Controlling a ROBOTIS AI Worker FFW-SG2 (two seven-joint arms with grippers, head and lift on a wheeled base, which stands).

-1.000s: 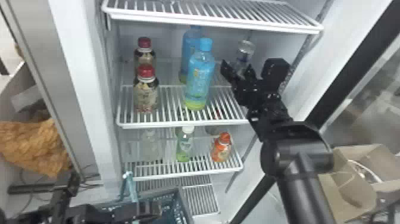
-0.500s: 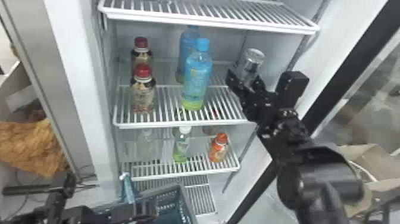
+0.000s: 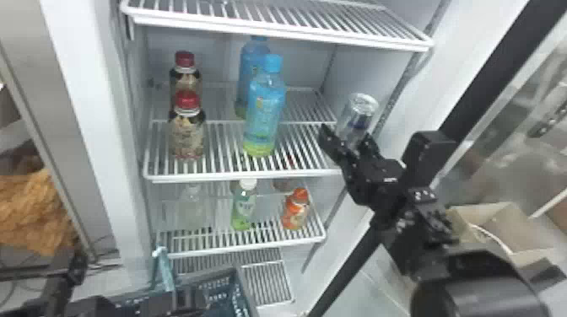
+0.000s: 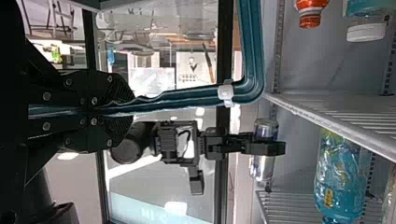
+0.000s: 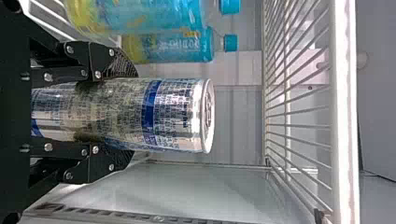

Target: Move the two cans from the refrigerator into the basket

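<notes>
The right pincer (image 3: 348,134) is gripping a silver metal can with a blue band (image 3: 362,108) in the head view, its two fingers standing apart by the can's width. The can is rising from between them with its upper end leaning a little, to the right of the tall blue plastic bottle (image 3: 265,118) and near the white wire shelf (image 3: 244,174). The dark teal plastic basket (image 3: 211,277) is sitting lower down, well apart from the can.

In the left wrist view, the left pincer (image 4: 132,110) is closing tightly around a teal plastic bar of the basket (image 4: 257,51), while the can is lying beyond, within the right pincer's fingers.

In the right wrist view, the pads are pressing on opposite sides of the can's lower body, leaving the lid end uncovered. If full, the can is likely carrying modest weight low down; its thin wall is probably feeling stiff but dentable, and slippery if damp. Mid-body is offering the steadiest hold, square across the cylinder, with firm, even pressure.
</notes>
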